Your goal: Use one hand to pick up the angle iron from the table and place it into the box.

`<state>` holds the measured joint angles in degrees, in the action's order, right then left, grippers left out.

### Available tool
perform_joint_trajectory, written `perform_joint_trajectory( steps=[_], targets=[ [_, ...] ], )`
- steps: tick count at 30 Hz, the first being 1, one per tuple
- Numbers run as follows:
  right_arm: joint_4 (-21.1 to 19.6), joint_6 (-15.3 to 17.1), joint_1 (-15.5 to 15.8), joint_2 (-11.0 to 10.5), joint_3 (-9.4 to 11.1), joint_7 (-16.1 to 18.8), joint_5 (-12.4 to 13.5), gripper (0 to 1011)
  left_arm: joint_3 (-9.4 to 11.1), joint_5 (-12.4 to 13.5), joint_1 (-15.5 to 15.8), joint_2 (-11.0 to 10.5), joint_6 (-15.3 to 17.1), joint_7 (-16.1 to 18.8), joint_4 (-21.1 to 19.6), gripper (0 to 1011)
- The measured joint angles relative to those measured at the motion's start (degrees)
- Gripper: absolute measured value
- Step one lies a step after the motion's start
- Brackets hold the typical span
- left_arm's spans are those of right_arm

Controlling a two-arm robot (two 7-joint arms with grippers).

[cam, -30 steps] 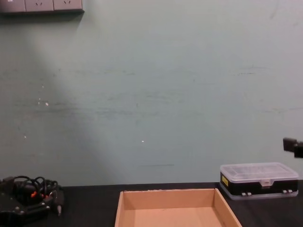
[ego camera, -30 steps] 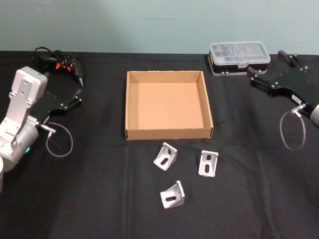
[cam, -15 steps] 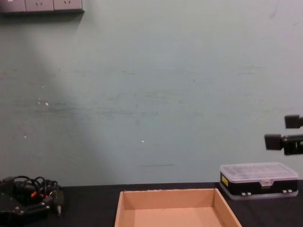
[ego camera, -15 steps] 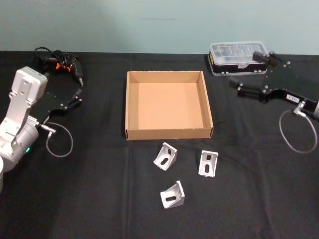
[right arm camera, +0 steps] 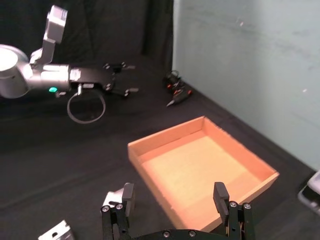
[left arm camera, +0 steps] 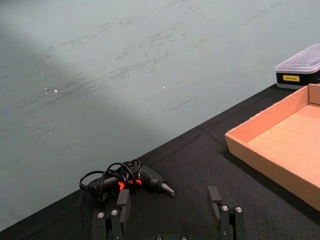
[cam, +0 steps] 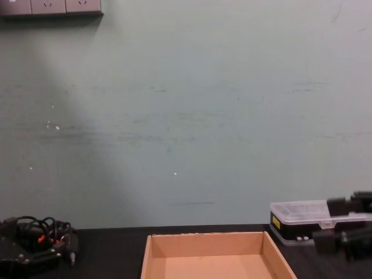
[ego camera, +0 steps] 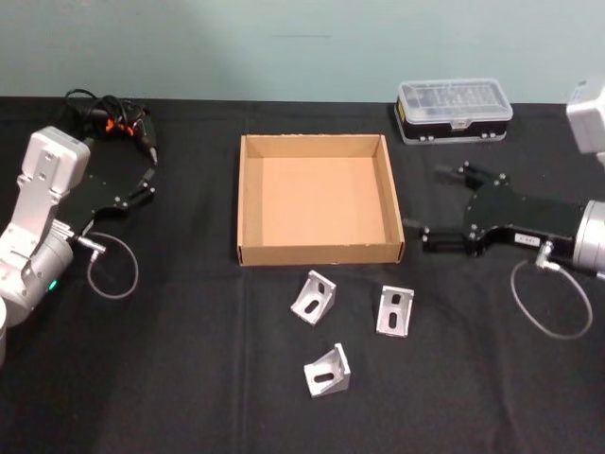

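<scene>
I count three pieces lying on the table (ego camera: 189,378), just in front of the box's (ego camera: 321,253) near wall and outside it: the left angle iron (ego camera: 314,297), the right angle iron (ego camera: 394,310) and the near angle iron (ego camera: 327,370). There is one box, one clear-lidded case (ego camera: 454,111) and one corded tool (ego camera: 113,123). My right gripper (ego camera: 425,200) hovers beside the box's right wall, fingers spread wide and holding nothing. My left gripper (ego camera: 149,180) is parked at the left, also spread wide. In my right wrist view, one angle iron is cut off at the edge and another sits half behind a finger (right arm camera: 127,194). The tabletop is flat black, the wall (cam: 186,116) pale green with sockets (cam: 49,6) high up.
</scene>
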<state>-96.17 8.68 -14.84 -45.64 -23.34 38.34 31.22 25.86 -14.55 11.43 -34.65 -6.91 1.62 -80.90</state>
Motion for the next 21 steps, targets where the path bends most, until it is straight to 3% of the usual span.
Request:
perform_joint_trajectory(
  steps=[21],
  targets=[
    [4.1, 3.6, -2.3, -1.4, -8.2, 4.3, -2.2, 1003, 0.0, 0.0, 0.0, 0.0, 0.0, 0.0, 0.0, 1000]
  ],
)
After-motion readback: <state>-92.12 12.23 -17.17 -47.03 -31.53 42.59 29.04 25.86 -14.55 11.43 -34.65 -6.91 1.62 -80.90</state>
